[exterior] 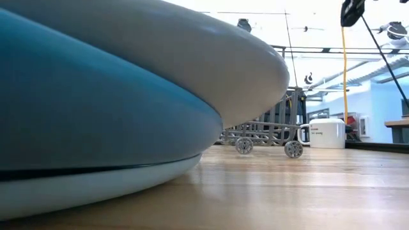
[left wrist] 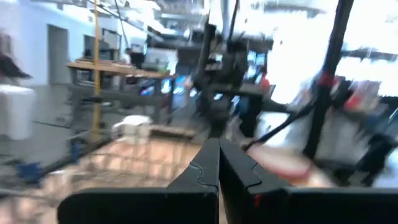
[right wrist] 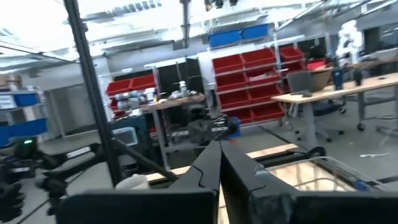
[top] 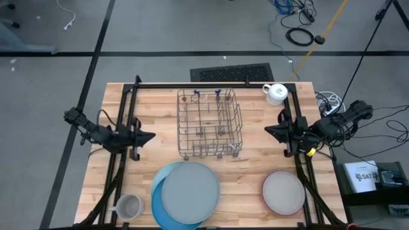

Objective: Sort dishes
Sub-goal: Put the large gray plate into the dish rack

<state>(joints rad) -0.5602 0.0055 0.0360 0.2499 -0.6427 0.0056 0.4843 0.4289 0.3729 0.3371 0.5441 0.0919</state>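
Left gripper (top: 151, 135) moving at table's left edge, fingers pressed shut, holding nothing. Right gripper (top: 268, 130) moving at right edge, likewise closed, empty. Judgement: both in motion, sorting not begun.

Large grey round plate (top: 190, 191) lies on stack of 2 blue plates (top: 155, 195) at near centre. Small grey pink-rimmed plate (top: 283, 192) sits near right, well apart.

Wire dish rack (top: 209, 124) stands empty at centre, between grippers, likely destination. Grey mug (top: 128, 207) near left, just beside stack, may obstruct left approach. White mug (top: 276, 93) far right.
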